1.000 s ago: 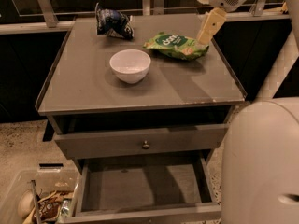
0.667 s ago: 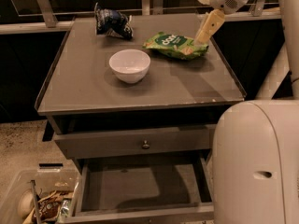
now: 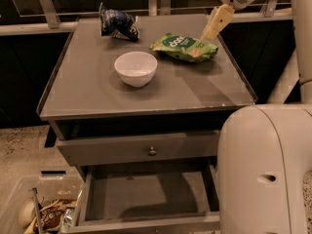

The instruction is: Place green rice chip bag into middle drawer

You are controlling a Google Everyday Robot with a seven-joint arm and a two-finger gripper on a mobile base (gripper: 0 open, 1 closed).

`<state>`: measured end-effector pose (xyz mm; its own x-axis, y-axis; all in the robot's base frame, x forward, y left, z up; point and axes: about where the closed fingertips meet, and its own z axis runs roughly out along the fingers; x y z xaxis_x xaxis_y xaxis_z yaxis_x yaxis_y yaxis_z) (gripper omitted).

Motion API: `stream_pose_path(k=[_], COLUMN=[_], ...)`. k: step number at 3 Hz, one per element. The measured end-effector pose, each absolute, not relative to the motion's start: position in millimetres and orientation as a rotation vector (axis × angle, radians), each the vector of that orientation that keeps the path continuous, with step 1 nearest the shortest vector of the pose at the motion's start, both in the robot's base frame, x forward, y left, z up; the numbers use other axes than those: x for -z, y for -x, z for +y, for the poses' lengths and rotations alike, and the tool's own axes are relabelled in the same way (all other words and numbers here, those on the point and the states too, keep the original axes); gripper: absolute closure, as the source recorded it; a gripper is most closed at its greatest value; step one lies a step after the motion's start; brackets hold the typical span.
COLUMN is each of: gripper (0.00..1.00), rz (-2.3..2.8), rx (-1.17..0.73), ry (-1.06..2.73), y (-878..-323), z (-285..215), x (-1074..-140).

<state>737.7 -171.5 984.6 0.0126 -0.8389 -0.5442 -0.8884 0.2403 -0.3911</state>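
Note:
The green rice chip bag (image 3: pixel 184 48) lies flat on the right rear part of the grey cabinet top (image 3: pixel 97 91). My gripper (image 3: pixel 210 30) hangs above the bag's right end; I cannot tell whether it touches the bag. The middle drawer (image 3: pixel 146 194) is pulled out at the bottom of the view, and its flat bottom is bare. It sits below a shut drawer front with a small round knob (image 3: pixel 152 150).
A white bowl (image 3: pixel 136 68) stands mid-top, left of the bag. A dark blue and white snack bag (image 3: pixel 117 23) lies at the back left. My arm's big white body (image 3: pixel 263 169) fills the lower right, overlapping the drawer's right side. A clear bin with clutter (image 3: pixel 34 208) sits on the floor at left.
My arm's white body has come further left into the lower right of the view. The gripper stays above the bag's right end. The bag, bowl and drawer have not moved.

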Motion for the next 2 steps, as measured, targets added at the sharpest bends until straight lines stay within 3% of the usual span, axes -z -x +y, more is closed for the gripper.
stream_pose_path(k=[2], gripper=[0.00], rz=[1.887], rx=[-0.119], ry=[1.593], y=[-752.3], z=[-162.1], x=[-950.9])
